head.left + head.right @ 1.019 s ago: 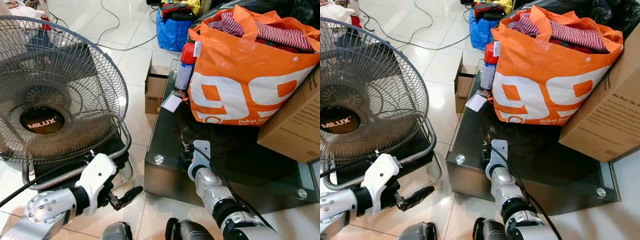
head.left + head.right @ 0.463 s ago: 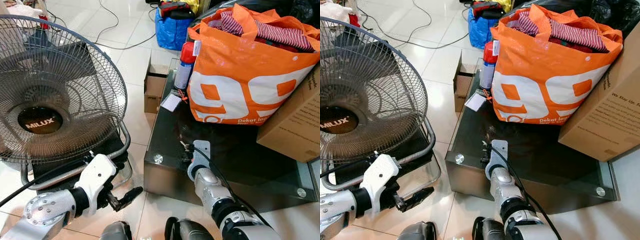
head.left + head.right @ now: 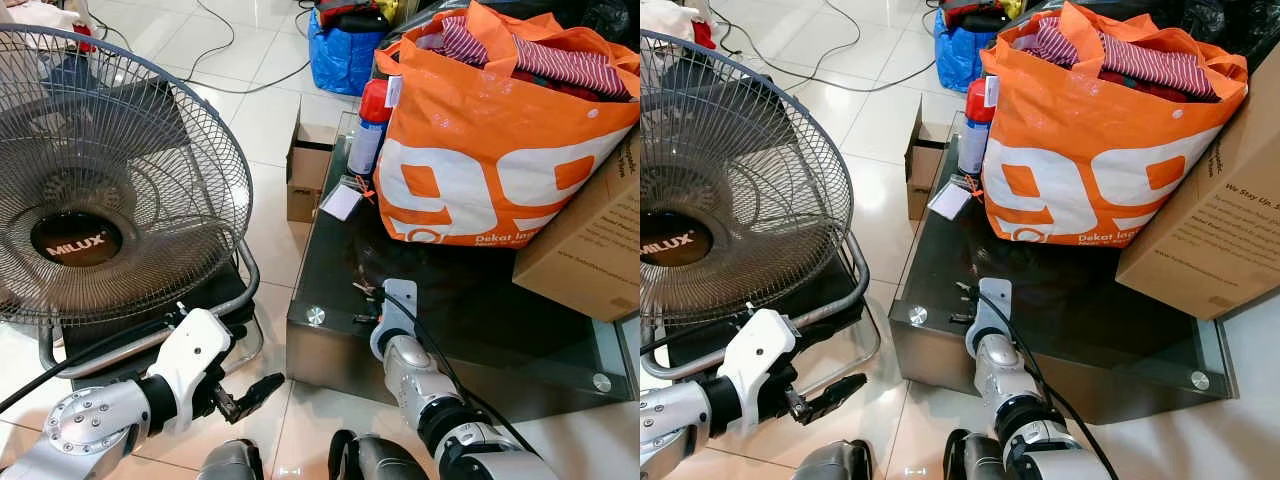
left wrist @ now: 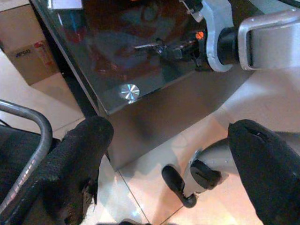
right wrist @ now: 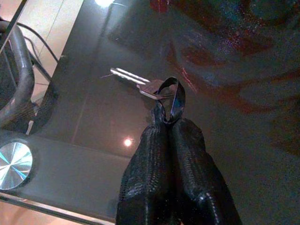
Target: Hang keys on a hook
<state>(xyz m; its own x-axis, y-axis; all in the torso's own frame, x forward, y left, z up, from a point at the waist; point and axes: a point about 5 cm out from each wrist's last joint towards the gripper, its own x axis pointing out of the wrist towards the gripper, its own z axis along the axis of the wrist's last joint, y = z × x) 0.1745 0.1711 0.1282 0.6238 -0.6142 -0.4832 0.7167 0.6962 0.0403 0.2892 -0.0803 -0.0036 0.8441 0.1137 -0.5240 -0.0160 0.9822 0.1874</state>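
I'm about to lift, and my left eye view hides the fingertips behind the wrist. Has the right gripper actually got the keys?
Observer: Yes. In the right wrist view the right gripper is shut on the black loop attached to the keys.
Operator: Are the keys lying flat on the glass?
Observer: I cannot tell. The left wrist view shows them sticking out level from the fingertips, above the glass table near its corner.
Operator: And my other arm?
Observer: The left gripper is wide open and holds nothing. It is over the floor tiles beside the table.
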